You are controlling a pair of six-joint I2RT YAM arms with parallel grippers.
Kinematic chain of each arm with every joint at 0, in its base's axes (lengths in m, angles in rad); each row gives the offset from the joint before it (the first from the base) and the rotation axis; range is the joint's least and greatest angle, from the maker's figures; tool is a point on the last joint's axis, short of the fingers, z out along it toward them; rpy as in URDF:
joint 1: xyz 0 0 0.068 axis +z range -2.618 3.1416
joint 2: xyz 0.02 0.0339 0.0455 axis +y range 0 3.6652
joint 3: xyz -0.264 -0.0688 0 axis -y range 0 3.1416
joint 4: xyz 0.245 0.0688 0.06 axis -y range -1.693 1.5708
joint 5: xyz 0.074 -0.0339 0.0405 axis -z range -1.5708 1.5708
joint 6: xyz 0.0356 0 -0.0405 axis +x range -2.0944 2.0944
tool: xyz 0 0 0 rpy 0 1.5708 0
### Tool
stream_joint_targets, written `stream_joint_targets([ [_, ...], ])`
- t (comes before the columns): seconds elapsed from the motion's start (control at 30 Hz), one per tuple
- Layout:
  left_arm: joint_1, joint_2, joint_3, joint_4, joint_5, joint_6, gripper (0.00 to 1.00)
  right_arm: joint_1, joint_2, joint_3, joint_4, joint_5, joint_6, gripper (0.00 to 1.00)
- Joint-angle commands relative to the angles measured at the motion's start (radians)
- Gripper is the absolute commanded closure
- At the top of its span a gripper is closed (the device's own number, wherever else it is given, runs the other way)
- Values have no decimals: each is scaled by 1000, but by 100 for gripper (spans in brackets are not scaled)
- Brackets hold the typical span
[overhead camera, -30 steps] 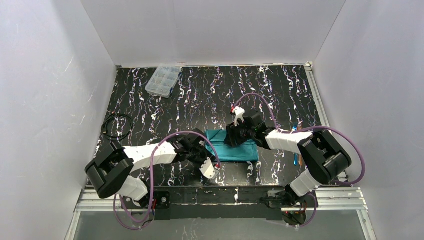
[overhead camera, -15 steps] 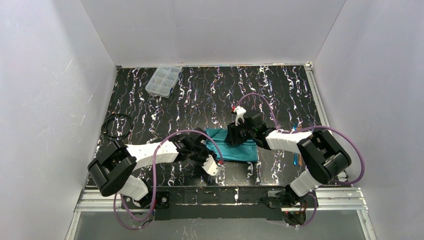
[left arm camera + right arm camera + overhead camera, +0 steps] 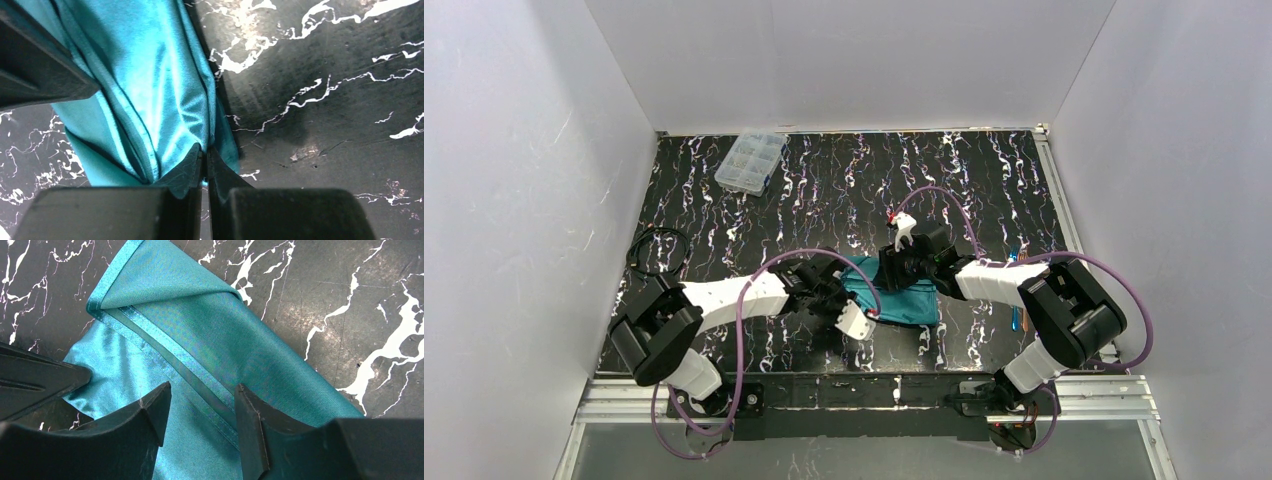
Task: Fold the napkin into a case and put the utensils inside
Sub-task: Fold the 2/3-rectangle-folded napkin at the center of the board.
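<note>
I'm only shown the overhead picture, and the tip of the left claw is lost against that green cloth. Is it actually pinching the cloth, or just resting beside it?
Observer: Pinching it. The left wrist camera shows the left gripper shut on a bunched edge of the napkin, with cloth squeezed between its fingertips.
Operator: And the other claw, the one sitting over the cloth from the far side?
Observer: The right wrist camera shows the right gripper open and gripping nothing. Its two fingers stand either side of the lighter hem strip, which runs diagonally across the cloth.
</note>
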Motion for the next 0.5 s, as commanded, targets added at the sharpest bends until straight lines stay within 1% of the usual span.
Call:
stream_joint_targets([
  [0.0, 7, -8, 61, -75, 23, -61, 100, 4, -6, -11, -36, -7, -8, 41],
  [0.13, 19, -14, 74, -98, 40, -77, 100, 6, -33, -13, -18, -19, -14, 39],
  [0.23, 22, -13, 66, -144, 53, -36, 100, 3, -38, -6, -13, -25, -21, 38],
  [0.27, 22, -16, 57, -162, 58, -12, 93, 4, -32, 0, -19, -27, -22, 38],
  [0.33, 22, -27, 29, -168, 55, 20, 75, 5, -23, 2, -23, -32, -21, 38],
  [0.37, 22, -32, 14, -170, 51, 38, 63, 4, -21, -2, -17, -35, -17, 38],
  [0.4, 22, -37, -1, -167, 45, 52, 40, 4, -18, -5, -12, -36, -13, 38],
  [0.43, 23, -42, -13, -161, 41, 64, 26, 4, -17, -8, -9, -36, -11, 38],
  [0.47, 25, -46, -23, -162, 39, 81, 24, 5, -16, -11, -6, -37, -8, 38],
])
